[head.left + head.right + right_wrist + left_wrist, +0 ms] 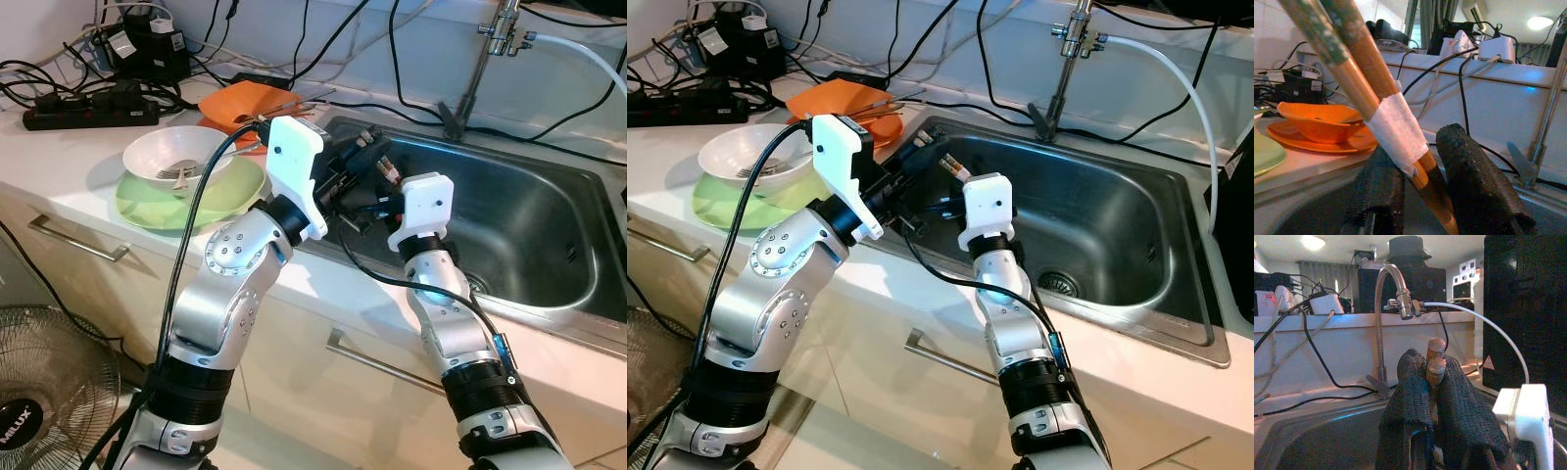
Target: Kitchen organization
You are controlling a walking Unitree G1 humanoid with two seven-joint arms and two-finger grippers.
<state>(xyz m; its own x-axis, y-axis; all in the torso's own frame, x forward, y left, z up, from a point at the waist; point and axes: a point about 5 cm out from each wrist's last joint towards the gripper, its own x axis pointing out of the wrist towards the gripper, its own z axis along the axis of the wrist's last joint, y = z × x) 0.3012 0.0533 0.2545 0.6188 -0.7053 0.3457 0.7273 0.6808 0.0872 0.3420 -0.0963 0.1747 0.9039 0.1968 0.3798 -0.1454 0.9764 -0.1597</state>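
Fan (39,392): on the floor low at the robot's left, in front of the cabinet drawers.
Left tool (1431,382): over the near-left corner of the sink, fingers clenched on a pair of wooden chopsticks (1435,361), whose blunt ends stick out just past the fingertips.
Right tool (1422,181): just beside the left one, over the same corner of the sink; its two black fingers (1476,181) stand on either side of the same chopsticks, below a band of white tape (1398,129) that binds the pair. I cannot tell whether they press the sticks or only flank them.
Chopsticks: held in the air between the two tools, above the sink's left edge, tilted.
Sink (549,245): steel basin set into the bench, drain (1058,284) at its floor.
Green plate (147,201): on the bench left of the sink, with a white bowl (162,152) on it; a fork (181,174) lies in the bowl.
Orange plate (1317,139): farther back on the bench, carrying an orange bowl (1315,120).
Tap (480,59): behind the sink, with a white hose (1185,78) running off it.
Power strip (88,116): at the far left of the bench among black cables.
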